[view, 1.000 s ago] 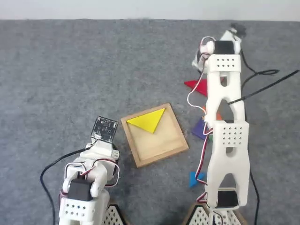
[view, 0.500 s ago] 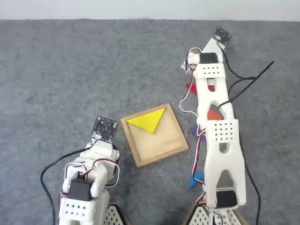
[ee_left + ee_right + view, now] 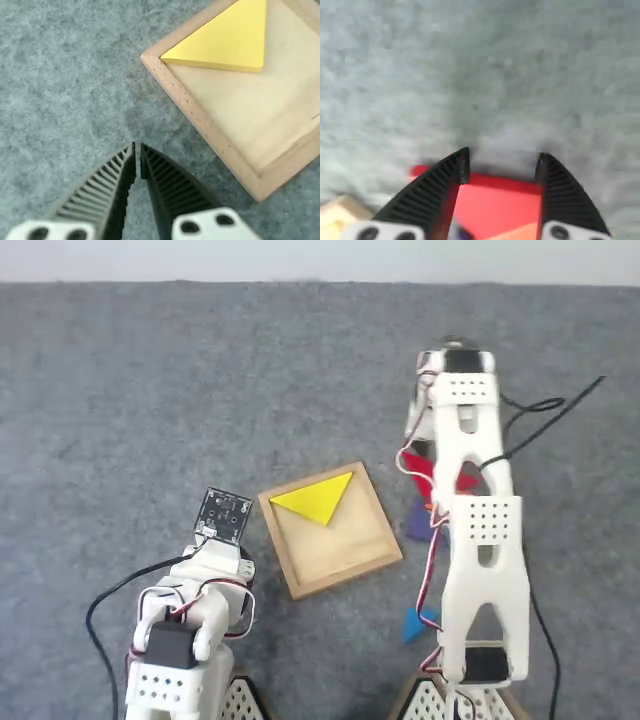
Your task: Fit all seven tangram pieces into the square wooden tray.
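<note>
Right hand (image 3: 503, 154) spread above red piece (image 3: 495, 199); wooden tray (image 3: 277, 545) — yellow triangle (image 3: 315, 500) inside

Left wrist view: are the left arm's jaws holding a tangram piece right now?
No, the jaws stand shut with nothing between them, over bare carpet beside the wooden tray.

- Tray (image 3: 277, 547): pale wood, smooth, matt, fine grain.
- Yellow piece (image 3: 315, 498): smooth, even satin coat.
- Red piece (image 3: 500, 200): smooth, matt.
- Table cover (image 3: 150, 390): grey cloth, rough felt-like nap.
- Left gripper (image 3: 137, 147), right gripper (image 3: 502, 160): black ribbed plastic, matt.
- Right arm (image 3: 485, 540): white plastic shell, smooth.
</note>
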